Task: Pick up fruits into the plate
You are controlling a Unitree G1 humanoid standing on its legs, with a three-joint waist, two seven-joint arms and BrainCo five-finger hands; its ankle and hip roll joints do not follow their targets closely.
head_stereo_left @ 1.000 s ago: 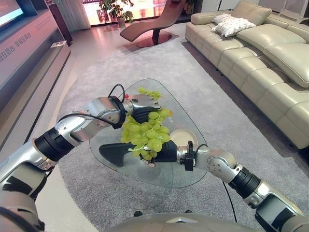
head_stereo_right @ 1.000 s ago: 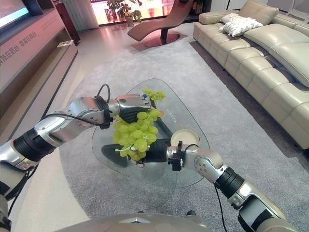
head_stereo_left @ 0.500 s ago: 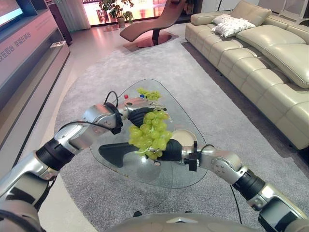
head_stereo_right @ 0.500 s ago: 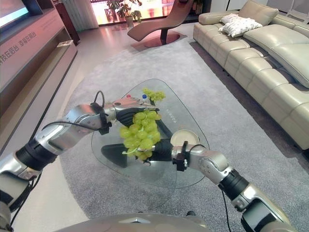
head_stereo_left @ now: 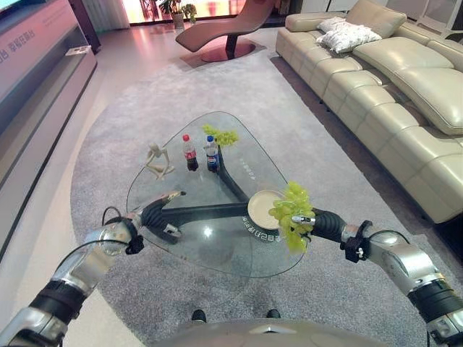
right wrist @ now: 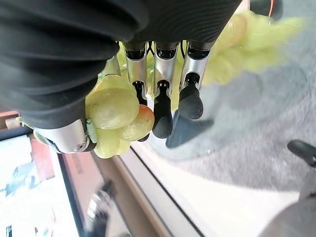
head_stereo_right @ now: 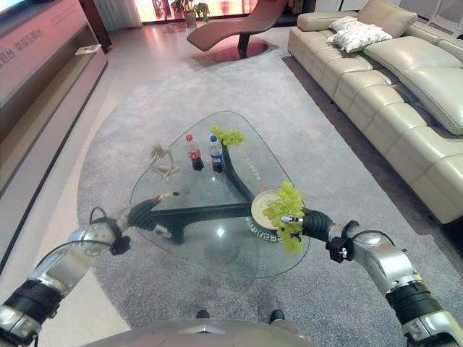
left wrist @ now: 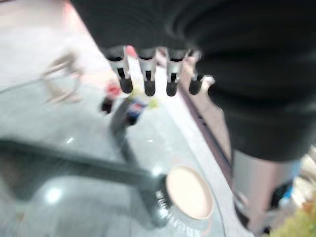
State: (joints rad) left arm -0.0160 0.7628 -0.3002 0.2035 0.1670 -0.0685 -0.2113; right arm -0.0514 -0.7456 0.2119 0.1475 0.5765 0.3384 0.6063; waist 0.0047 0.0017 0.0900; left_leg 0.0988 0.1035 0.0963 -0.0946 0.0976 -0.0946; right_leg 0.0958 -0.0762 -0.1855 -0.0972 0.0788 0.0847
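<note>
Clutching a bunch of green grapes (head_stereo_left: 291, 215), the right hand (head_stereo_left: 323, 225) has its fingers (right wrist: 163, 106) curled round the fruit — the wrist view shows grapes pressed between thumb and fingers. The bunch hangs at the near-right rim of the glass table (head_stereo_left: 217, 253), with its upper grapes overlapping the plate's edge. That plate (head_stereo_left: 263, 208) lies just beyond the fingertips, toward the table's middle, and looks bare, so by my reckoning nothing has been delivered yet; this bunch is close to being set down.

Farther out from the right hand, at the table's far end, a second bunch (head_stereo_left: 221, 136) lies beside two small bottles (head_stereo_left: 200, 152) and a pale figurine (head_stereo_left: 157, 160) — that one is left to fetch.

Over at the table's left edge the left hand (head_stereo_left: 158, 211) hovers with fingers (left wrist: 146, 74) straight and relaxed, holding nothing, well apart from the fruit.
</note>
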